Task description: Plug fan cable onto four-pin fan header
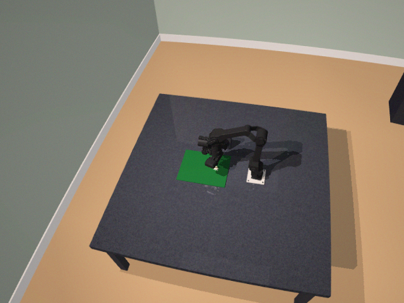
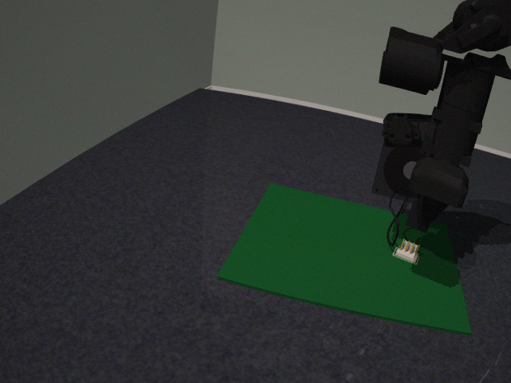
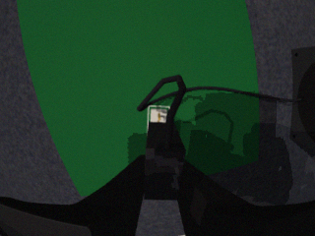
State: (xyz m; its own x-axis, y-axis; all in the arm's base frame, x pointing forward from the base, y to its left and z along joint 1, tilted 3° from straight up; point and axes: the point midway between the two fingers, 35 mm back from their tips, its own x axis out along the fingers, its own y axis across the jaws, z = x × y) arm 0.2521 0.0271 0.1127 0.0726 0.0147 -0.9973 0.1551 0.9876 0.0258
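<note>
Before me I count one green board [image 1: 196, 169] [image 2: 330, 255] [image 3: 138, 44], one white header [image 1: 215, 168] [image 2: 406, 254] [image 3: 154, 115], four upright pins [image 2: 407, 246], and one fan [image 2: 396, 168] [image 3: 307, 98].

Matt green board [image 1: 196, 169] [image 2: 330, 255] [image 3: 138, 44]; speckled, matt dark tabletop [image 1: 196, 228] [image 2: 124, 247] [image 3: 30, 147].
</note>
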